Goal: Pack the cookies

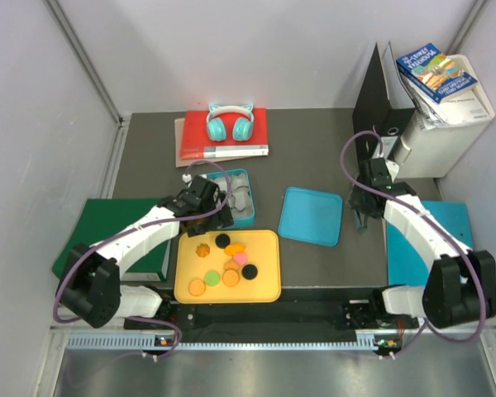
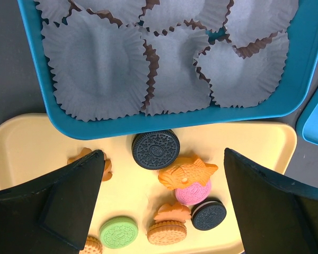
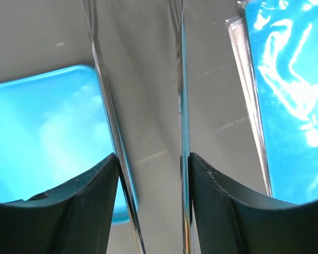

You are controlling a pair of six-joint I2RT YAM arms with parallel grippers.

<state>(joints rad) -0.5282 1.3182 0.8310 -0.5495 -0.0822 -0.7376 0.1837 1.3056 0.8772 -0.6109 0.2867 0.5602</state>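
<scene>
On the worktop [image 1: 314,165] the yellow tray [image 1: 182,291] holds every cookie I can see. Touching its far edge is the teal box [image 2: 175,119], lined with grey paper cups [image 2: 98,66], and each cup in view is empty. The teal lid [image 1: 312,216] lies apart to the right. My left gripper [image 2: 163,153] hangs spread wide over the tray and is much the nearer. The right gripper [image 3: 151,159] is narrowly parted, holding metal tongs, beyond the lid. The black sandwich cookie [image 2: 156,149] sits centred between the left fingers, just short of the box wall. Being round, it needs no wrist turn, I judge.
</scene>
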